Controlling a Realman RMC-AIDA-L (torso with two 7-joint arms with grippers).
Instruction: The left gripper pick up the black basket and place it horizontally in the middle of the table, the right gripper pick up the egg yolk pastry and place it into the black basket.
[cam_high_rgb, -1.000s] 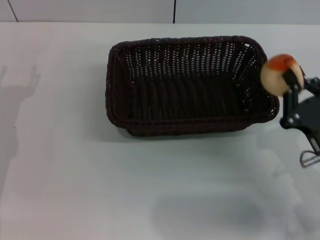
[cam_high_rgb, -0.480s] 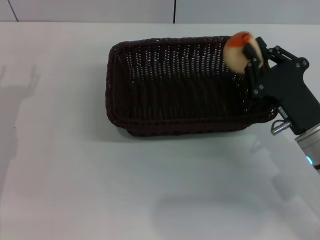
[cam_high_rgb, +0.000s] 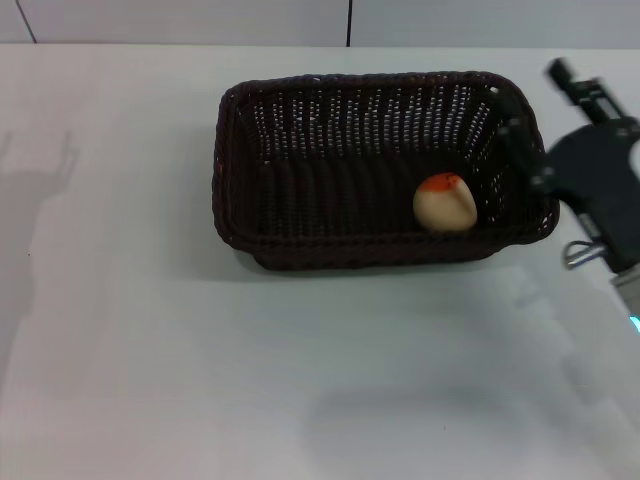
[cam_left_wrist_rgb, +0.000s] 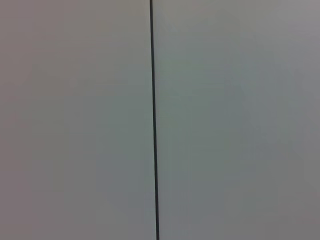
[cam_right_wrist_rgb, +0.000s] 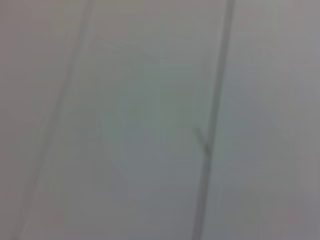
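The black basket (cam_high_rgb: 300, 200) lies lengthwise across the middle of the white table (cam_high_rgb: 200, 380) in the head view. The egg yolk pastry (cam_high_rgb: 445, 203) rests inside it, at the right end near the front wall, orange patch up. My right gripper (cam_high_rgb: 535, 120) hangs open and empty just past the basket's right rim, one finger (cam_high_rgb: 520, 150) over the rim and the other finger (cam_high_rgb: 575, 85) farther right. My left gripper is out of view. The two wrist views show only a pale wall with dark seams.
A pale wall with a dark vertical seam (cam_high_rgb: 349, 22) stands behind the table's far edge. The right arm's body (cam_high_rgb: 600, 190) reaches in from the right edge.
The right gripper carried the pastry left over the basket's right end, opened and let it go. The pastry now lies in the basket and the gripper has drawn back right.
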